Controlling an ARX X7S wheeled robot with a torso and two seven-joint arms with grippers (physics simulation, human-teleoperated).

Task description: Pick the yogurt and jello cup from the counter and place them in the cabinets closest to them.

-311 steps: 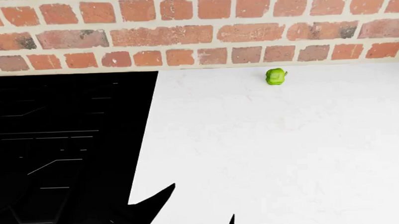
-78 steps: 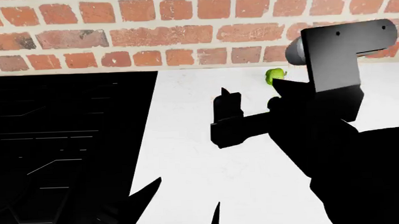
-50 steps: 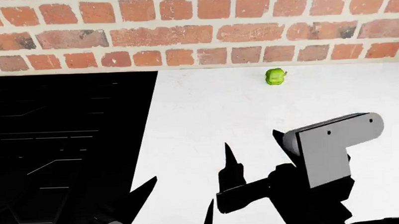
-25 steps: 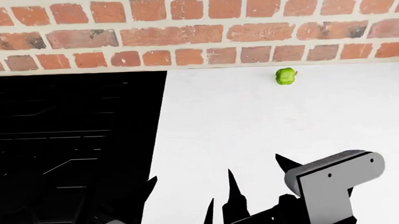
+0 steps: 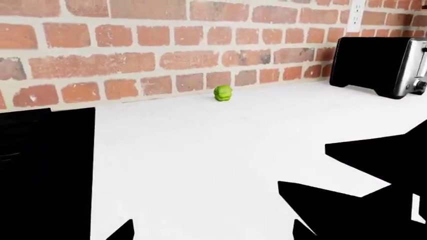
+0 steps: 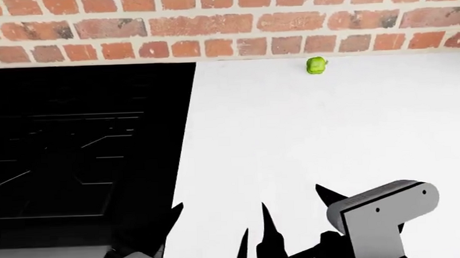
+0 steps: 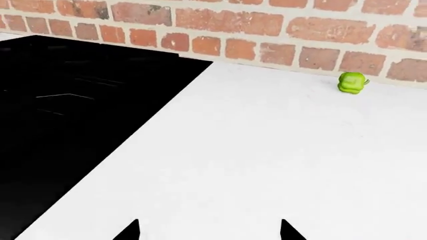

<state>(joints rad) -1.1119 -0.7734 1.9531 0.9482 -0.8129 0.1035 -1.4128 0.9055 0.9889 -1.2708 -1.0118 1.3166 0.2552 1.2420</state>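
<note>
While nothing is gripped, task barely begun: green bell pepper (image 6: 317, 65) untouched at back of counter (image 6: 307, 143) against brick wall (image 6: 226, 26), yogurt not in view. Right gripper (image 7: 208, 231) fingers apart and empty, left gripper (image 6: 207, 239) low at front edge, spread not readable. Wide bare surface ahead toward pepper; stovetop (image 6: 77, 146) borders left, toaster (image 5: 383, 65) far right.

Kitchen setting: brick wall, tabletop and cooking surface.
A red brick wall (image 6: 226, 26) with pale mortar runs behind a smooth white tabletop (image 6: 330, 131), meeting it along a straight seam. A black stovetop (image 6: 85, 151) lies flush against the tabletop's one side. In the left wrist view, a black and chrome toaster (image 5: 383, 67) stands against the wall below a white wall outlet (image 5: 355, 7). Lighting is even and shadowless.
</note>
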